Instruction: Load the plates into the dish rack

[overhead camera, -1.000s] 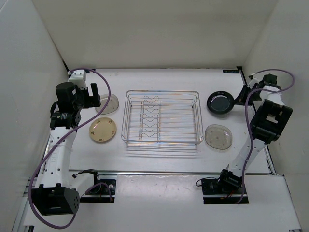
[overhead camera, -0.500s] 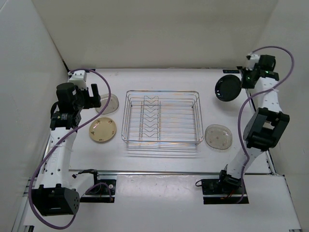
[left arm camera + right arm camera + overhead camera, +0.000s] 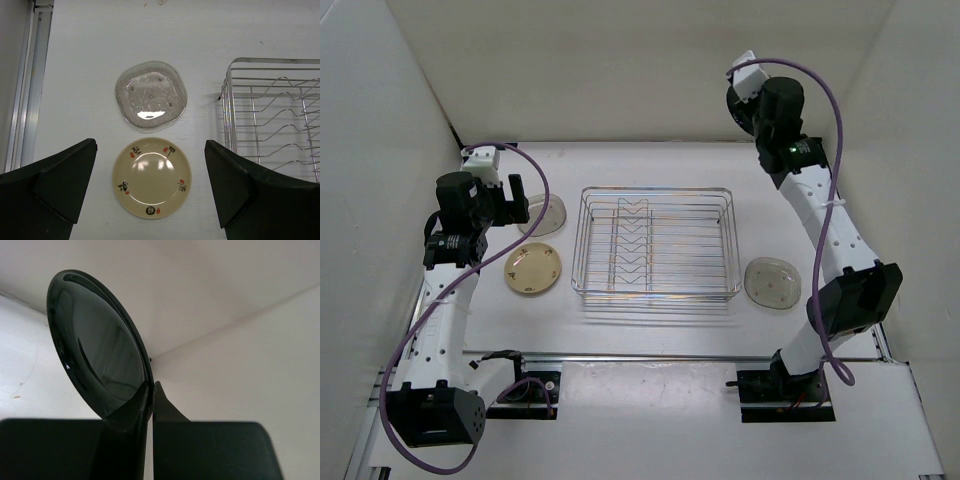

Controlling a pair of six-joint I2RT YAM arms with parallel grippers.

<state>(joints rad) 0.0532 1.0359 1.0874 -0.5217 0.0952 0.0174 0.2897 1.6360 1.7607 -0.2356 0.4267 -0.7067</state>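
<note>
The right gripper point(image 3: 151, 390) is clamping the black plate point(image 3: 95, 345) by its rim. The plate is standing on edge, stretching up and left from the fingertips, seemingly showing its underside. The left gripper point(image 3: 150, 150) is hanging wide apart, with the cream plate point(image 3: 151, 177) lying flat below between its fingers, a clear plate point(image 3: 151, 95) just beyond, and the dish rack point(image 3: 272, 115) rightward.

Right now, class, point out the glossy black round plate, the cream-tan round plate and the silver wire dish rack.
glossy black round plate point(image 3: 97, 345): right wrist view, middle of its face.
cream-tan round plate point(image 3: 151, 177): left wrist view, its centre.
silver wire dish rack point(image 3: 655, 189): top external view, far rim wire.
</note>
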